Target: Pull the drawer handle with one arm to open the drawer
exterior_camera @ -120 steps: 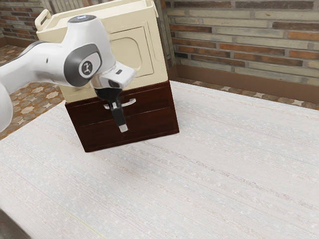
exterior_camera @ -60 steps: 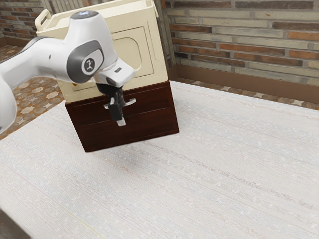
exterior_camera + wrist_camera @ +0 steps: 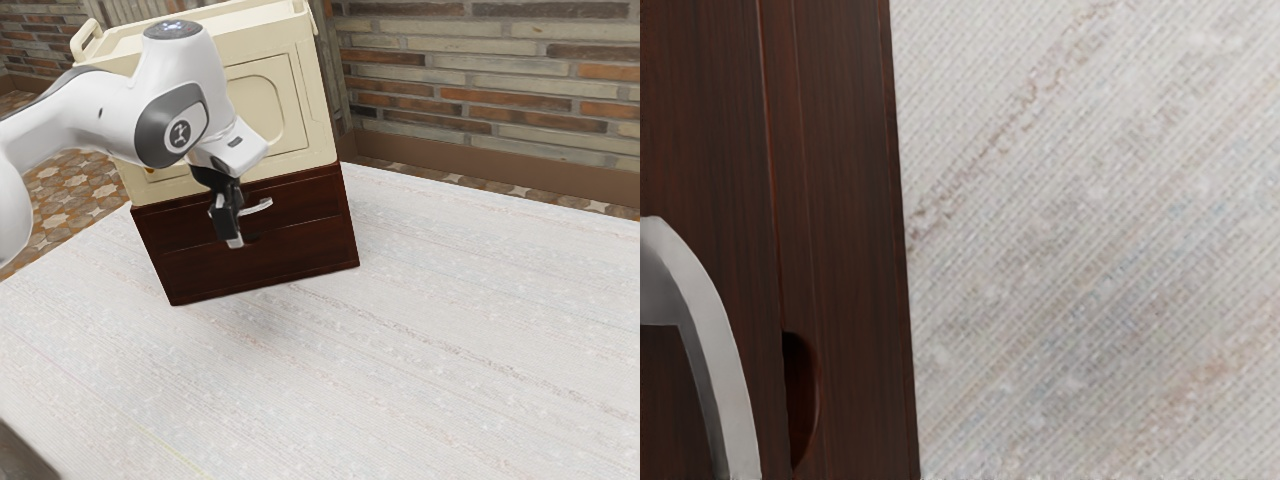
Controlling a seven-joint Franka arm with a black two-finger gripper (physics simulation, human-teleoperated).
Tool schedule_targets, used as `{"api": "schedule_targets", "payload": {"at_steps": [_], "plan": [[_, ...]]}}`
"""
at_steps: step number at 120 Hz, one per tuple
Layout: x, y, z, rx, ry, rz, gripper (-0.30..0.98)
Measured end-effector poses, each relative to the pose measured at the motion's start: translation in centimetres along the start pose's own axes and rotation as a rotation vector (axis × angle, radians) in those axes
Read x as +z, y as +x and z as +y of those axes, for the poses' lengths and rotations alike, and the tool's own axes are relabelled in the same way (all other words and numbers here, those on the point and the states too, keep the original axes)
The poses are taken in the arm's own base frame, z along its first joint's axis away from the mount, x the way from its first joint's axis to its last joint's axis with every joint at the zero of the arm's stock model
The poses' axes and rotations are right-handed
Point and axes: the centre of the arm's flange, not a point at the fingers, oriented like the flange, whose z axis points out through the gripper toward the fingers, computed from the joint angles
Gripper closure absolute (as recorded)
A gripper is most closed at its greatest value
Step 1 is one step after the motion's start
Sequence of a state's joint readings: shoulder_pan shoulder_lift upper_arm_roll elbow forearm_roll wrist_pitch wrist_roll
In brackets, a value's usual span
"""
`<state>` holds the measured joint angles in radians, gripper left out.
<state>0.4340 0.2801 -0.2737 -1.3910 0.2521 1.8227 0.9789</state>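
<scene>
My claw [image 3: 231, 239] is by the curved handle [image 3: 260, 207]; can't tell if apart or together; upper drawer [image 3: 308, 198] closed.

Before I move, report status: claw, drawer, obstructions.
Claw at the handle, hold unconfirmed. Upper drawer looks shut. Cream box sits above, apparently out of the drawer's path.
</scene>
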Motion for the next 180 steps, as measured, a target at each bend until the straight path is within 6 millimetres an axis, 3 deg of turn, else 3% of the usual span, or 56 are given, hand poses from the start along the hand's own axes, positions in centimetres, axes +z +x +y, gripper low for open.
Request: {"api": "schedule_targets", "payload": {"at_steps": [47,76,126,162,180], "plan": [[0.0,1.0,0.5,0.058,0.061,-0.074,0.13],[0.1,0.8,0.3,0.068,0.082,-0.102,0.14],[1.8,0.7,0.5,0.078,0.083,-0.119,0.13],[1.9,0.4,0.5,0.023,0.041,-0.057,0.11],[1.4,0.7,1.5,0.002,0.020,-0.037,0.12]]}}
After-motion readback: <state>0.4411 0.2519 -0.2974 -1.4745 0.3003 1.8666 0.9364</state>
